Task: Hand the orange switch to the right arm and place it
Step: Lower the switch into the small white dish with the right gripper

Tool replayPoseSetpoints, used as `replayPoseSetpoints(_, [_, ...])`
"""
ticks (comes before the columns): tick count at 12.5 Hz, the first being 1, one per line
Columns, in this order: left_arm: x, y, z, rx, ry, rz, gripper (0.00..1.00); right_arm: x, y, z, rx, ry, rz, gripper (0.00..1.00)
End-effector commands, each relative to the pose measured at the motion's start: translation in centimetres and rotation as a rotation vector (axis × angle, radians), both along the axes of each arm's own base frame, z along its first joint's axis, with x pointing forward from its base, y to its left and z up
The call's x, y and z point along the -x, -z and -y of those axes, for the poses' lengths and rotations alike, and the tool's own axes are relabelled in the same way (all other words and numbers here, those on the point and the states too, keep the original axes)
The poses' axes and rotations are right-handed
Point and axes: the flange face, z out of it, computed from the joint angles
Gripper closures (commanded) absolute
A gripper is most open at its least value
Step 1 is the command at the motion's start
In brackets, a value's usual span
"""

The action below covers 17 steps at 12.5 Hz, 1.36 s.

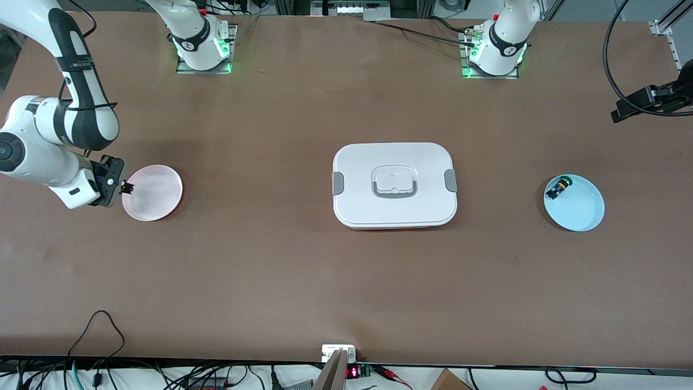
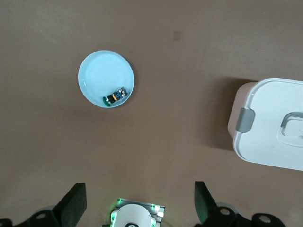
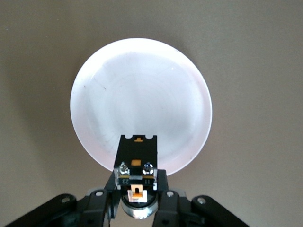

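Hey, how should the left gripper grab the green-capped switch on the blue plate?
Come straight down and pinch the black middle of the green-capped switch, fingers across its narrow width. It lies on its side near the blue plate's rim, so a side approach is likely blocked. The left gripper hangs open above; the right gripper holds the orange switch.

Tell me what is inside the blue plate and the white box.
The blue plate holds one small green-capped switch by its rim. The white box has its lid on, so its contents cannot be seen.
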Motion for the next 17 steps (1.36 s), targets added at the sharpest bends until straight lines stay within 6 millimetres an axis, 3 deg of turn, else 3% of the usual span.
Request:
replayPoseSetpoints(1, [1.0,2.5,-1.0,0.013,-0.085,-0.002,0.00,1.4,1.5,-0.7,0.000,-0.041,0.026,0.90])
replayPoseSetpoints(4, [1.4,3.6,-0.8,0.047,-0.095,0.002,0.00,2.4,3.7,-1.4,-0.010,-0.041,0.031,0.90])
replayPoseSetpoints(7, [0.2,5.4,1.0,0.051,-0.113,-0.032,0.00,3.2,5.9,-1.7,-0.019,-0.050,0.050,0.90])
replayPoseSetpoints(9, [0.1,5.7,4.1,0.021,-0.171,-0.040,0.00,3.3,6.1,-1.8,-0.021,-0.055,0.053,0.90])
replayPoseSetpoints(15, [-0.3,5.7,4.8,0.033,-0.172,-0.011,0.00,3.0,7.1,-1.8,-0.024,-0.060,0.081,0.87])
replayPoseSetpoints(16, [-0.5,5.9,4.9,0.036,-0.165,-0.008,0.00,3.0,7.1,-1.8,-0.024,-0.058,0.081,0.70])
replayPoseSetpoints(17, [-0.9,6.3,5.0,0.048,-0.164,-0.014,0.00,2.9,6.9,-1.8,-0.023,-0.065,0.085,0.22])
